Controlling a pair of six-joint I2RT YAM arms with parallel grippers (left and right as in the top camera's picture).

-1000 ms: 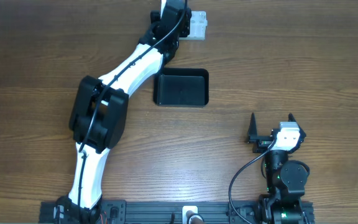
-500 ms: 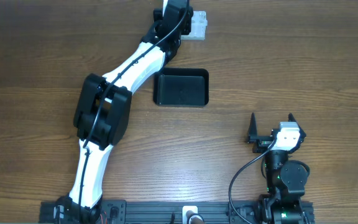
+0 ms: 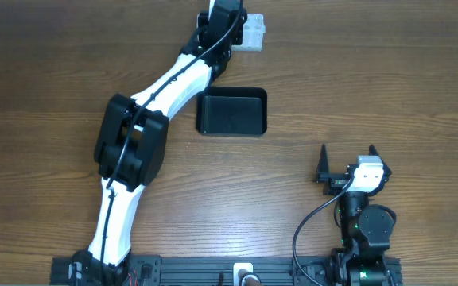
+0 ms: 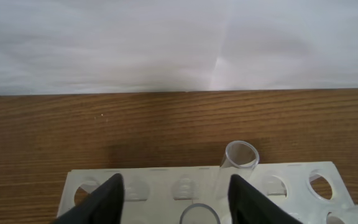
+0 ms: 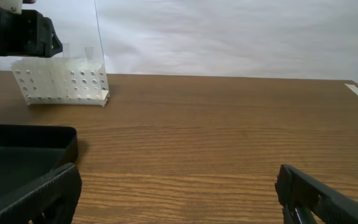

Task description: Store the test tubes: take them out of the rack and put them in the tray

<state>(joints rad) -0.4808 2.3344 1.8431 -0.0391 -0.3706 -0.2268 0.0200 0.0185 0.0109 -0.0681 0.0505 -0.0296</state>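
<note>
Tube (image 4: 232,168) leans slightly in rack (image 4: 160,176), mouth upward.

My top camera looks straight down on the whole worktop (image 3: 388,95). My left wrist camera sits close over the rack (image 4: 166,205), facing the wall (image 4: 166,43). My right wrist camera looks low across the worktop from afar, sharing rack and tray (image 5: 23,149) with the top view.

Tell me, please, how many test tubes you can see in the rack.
2. One test tube stands tilted in the rack; a second test tube shows its rim between the fingers of the open left pincer. Others may be hidden below the pincer.
</note>
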